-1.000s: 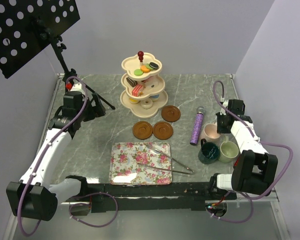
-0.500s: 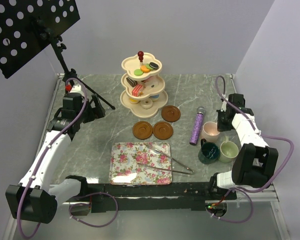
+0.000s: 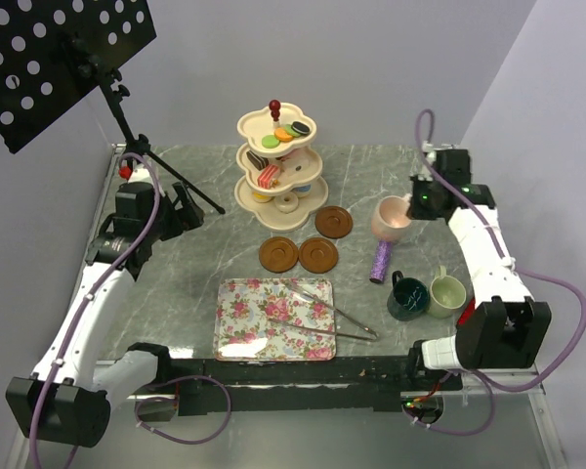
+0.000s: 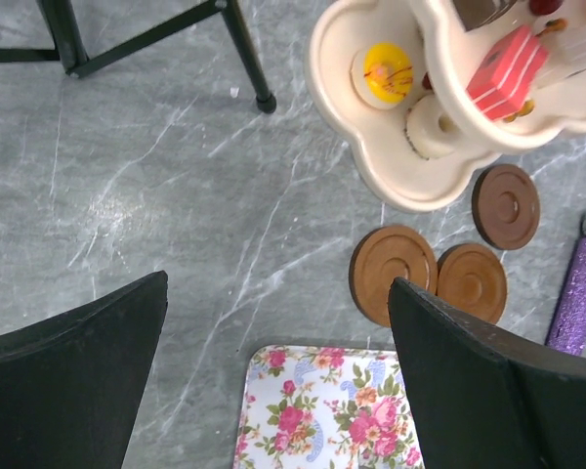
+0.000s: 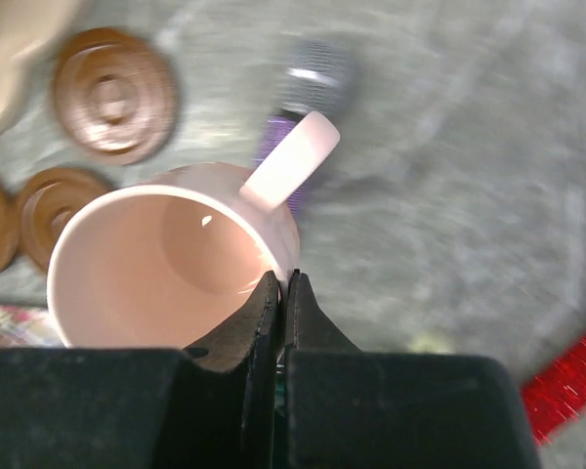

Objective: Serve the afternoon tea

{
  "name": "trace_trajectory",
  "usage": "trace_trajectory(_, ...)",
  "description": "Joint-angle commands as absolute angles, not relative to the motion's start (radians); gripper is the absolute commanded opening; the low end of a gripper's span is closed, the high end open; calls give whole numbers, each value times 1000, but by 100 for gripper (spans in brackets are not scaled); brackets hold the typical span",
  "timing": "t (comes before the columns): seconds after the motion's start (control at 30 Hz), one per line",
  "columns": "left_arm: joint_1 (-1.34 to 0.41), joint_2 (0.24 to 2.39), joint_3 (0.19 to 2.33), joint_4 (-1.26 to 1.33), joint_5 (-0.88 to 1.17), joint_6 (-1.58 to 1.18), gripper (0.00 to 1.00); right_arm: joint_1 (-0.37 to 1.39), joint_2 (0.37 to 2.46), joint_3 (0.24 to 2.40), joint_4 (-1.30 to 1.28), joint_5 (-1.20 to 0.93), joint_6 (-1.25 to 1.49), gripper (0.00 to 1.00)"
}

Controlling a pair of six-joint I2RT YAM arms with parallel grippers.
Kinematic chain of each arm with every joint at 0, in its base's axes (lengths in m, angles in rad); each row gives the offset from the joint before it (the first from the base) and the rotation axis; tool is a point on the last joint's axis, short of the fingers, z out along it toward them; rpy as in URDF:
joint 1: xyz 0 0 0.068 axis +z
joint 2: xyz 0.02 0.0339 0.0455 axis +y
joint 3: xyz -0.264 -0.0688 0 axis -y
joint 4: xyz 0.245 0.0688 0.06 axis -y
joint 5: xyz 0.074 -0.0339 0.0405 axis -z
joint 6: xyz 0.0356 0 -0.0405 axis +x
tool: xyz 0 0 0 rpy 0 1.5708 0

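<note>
Grey marbled table (image 3: pixel 190 293), pale veining. Plain lilac-grey walls (image 3: pixel 391 68) close it in on three sides. Black perforated music stand (image 3: pixel 49 59) on tripod legs, far-left corner. Light even, diffuse.

Table layout, viewed fr. above/behind the arm bases.
Tiered stand (image 3: pixel 244 200) centre-rear: macarons (image 3: pixel 283 135) on top tier, cake slice (image 3: pixel 269 177) on mid tier, doughnut (image 4: pixel 388 73) on btm tier. 3 saucers (image 3: pixel 318 255) just in front of stand: 2 side by side, 3rd behind them to the R. Tray (image 3: pixel 236 322) in front of saucers, nr near edge; tongs (image 3: pixel 332 318) lie across its R part, ends past R rim. Microphone (image 3: pixel 380 260) lies R of saucers. Raised mug (image 3: pixel 391 218) off the table, over mic's far end, rim pinched in R gripper (image 5: pixel 283 293). 2 more mugs (image 3: pixel 407 296) side by side on table, R of mic's near end. Music stand (image 3: pixel 59 59) far L-rear, its legs L of tiered stand.
</note>
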State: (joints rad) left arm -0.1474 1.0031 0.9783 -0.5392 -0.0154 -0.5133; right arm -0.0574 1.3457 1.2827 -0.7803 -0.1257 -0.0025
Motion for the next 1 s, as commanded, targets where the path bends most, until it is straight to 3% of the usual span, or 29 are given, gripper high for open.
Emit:
trace_trajectory(0.0, -143, 1006, 1063, -537, 3, -499, 100, 92, 1390, 1341, -695, -129, 81, 0)
trace_trajectory(0.37, -143, 977, 1054, -551, -52, -532, 100, 271, 1687, 1548, -716, 80, 304, 0)
trace_trajectory(0.97, -143, 971, 1042, -557, -55, -538, 100, 377, 1809, 1563, -589, 288, 405, 0)
